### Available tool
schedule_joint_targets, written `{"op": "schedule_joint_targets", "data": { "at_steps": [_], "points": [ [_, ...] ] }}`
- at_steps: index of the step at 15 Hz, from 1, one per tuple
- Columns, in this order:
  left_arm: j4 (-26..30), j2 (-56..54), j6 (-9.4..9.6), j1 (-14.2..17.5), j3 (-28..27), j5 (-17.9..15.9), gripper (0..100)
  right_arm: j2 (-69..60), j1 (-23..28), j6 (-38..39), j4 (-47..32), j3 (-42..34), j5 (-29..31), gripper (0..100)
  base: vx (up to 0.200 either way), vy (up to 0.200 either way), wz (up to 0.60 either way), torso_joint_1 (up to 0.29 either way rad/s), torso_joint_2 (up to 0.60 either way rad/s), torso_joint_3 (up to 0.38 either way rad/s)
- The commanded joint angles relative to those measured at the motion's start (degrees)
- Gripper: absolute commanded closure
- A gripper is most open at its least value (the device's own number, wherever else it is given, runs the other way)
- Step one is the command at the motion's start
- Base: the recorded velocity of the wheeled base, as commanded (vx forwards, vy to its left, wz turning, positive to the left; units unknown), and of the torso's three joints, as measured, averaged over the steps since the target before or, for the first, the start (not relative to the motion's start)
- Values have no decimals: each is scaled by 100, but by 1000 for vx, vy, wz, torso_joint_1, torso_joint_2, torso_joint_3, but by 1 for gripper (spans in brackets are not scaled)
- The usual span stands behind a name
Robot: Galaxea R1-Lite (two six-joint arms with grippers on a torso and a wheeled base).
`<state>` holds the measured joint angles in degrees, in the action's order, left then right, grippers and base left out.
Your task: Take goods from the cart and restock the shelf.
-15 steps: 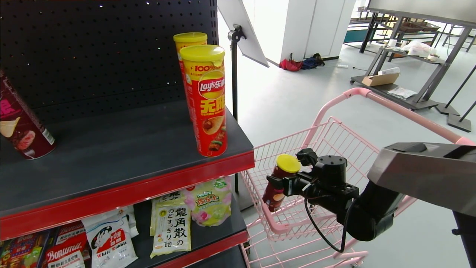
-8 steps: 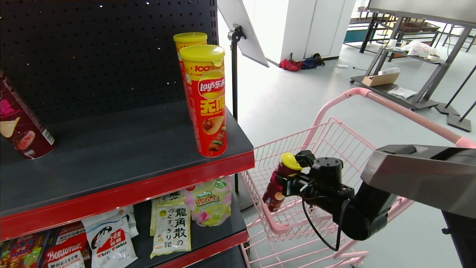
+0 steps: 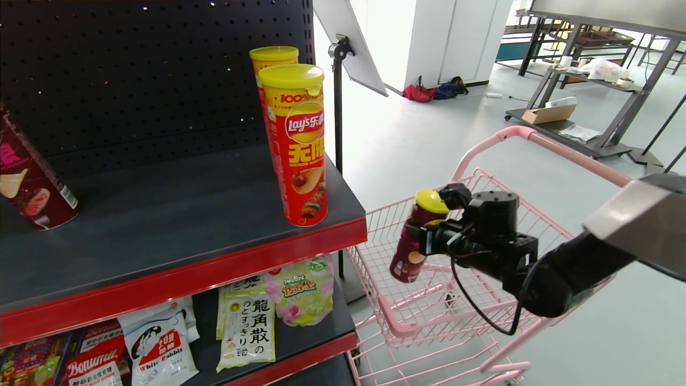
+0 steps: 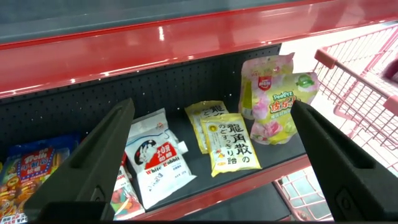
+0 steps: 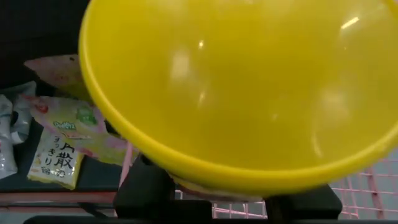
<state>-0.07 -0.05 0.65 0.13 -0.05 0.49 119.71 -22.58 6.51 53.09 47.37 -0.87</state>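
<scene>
Head view: right gripper (image 3: 420, 239) clamps a chip can (image 3: 404, 264) (yellow-lidded) above the cart (image 3: 393, 319).

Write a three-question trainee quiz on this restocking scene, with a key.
1. True or false: the right gripper is empty.
2. The lid of the can it holds is: A green, B yellow, C white.
3. How many red cans stand at the right end of the top shelf?
Key: 1 false, it grips the can; 2 B; 3 two.
</scene>
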Motion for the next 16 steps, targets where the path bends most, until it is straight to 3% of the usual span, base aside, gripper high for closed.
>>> {"op": "schedule_joint_targets", "data": {
  "at_steps": [1,4,7,9,11,16],
  "points": [
    [-1,5,-3,4,-4,4,0,-2426,69,-335,-1960,563,130,100,0,0,0,0,0,0],
    [7,5,-12,4,-4,4,0,-4079,16,-528,-2901,-352,1071,100,0,0,0,0,0,0],
    [7,5,-12,4,-4,-5,0,-5450,113,-748,-3947,-861,1018,100,0,0,0,0,0,0],
    [7,5,-47,4,5,-5,0,-6768,148,-853,-5634,-896,1053,100,0,0,0,0,0,0],
    [7,5,-56,4,-4,-5,0,-7796,175,-853,-6689,-1090,1080,100,0,0,0,0,0,0],
    [7,5,-56,4,-4,-5,0,-9493,693,-871,-7524,-1872,1124,100,0,0,0,0,0,0]
  ]
}}
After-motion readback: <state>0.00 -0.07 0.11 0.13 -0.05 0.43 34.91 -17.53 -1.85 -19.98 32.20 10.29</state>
